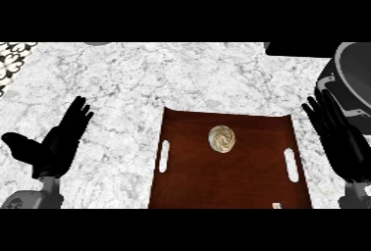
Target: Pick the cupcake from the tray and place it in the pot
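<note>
counter (pixel 181 78): white-grey marble | patterned tile patch (pixel 13 56): far left corner

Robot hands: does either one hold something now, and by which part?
Nothing is held. The left robot hand and the right robot hand are both open, on either side of the tray. The cupcake lies untouched on the tray.

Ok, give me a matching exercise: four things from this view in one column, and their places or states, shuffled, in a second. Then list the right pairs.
Things:
1. cupcake
2. pot
3. left hand
4. tray

Places or states:
A. at the view's right edge, on the counter
B. open, fingers up, left of the tray
C. dark brown, with a slot handle on each side
D. on the tray, toward its far end

Pairs: 1-D, 2-A, 3-B, 4-C
</note>
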### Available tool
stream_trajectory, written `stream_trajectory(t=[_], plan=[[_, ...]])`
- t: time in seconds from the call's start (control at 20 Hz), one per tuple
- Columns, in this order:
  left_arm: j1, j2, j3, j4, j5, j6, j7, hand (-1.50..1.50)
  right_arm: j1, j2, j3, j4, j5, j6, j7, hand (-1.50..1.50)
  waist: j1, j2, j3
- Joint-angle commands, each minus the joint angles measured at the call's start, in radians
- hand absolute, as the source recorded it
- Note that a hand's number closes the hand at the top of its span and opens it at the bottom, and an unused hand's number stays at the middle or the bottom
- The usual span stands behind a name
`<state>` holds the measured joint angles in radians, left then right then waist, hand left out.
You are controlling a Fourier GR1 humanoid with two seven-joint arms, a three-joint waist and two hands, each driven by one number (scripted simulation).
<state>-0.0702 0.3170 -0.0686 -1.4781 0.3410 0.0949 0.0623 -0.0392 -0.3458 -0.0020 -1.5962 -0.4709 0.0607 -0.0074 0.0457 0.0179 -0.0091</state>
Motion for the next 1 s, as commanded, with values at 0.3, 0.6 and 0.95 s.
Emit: stream_trajectory(t=[0.3, 0.6, 0.95], plan=[[-0.132, -0.003, -0.014, -0.062, -0.038, -0.002, -0.055, 0.0, -0.447, -0.17, 0.143, -0.105, 0.115, 0.396, -0.077, 1.5, 0.116, -0.044, -0.002], [-0.232, -0.039, -0.018, -0.076, -0.07, 0.05, -0.075, 0.0, -0.551, -0.175, 0.179, 0.102, 0.147, 0.679, -0.345, -1.5, 0.103, 0.035, 0.02], [-0.255, -0.044, 0.0, -0.055, -0.081, 0.081, -0.069, 0.0, -0.659, -0.269, 0.204, 0.173, 0.362, 0.81, -0.6, -1.5, 0.071, 0.028, 0.017]])
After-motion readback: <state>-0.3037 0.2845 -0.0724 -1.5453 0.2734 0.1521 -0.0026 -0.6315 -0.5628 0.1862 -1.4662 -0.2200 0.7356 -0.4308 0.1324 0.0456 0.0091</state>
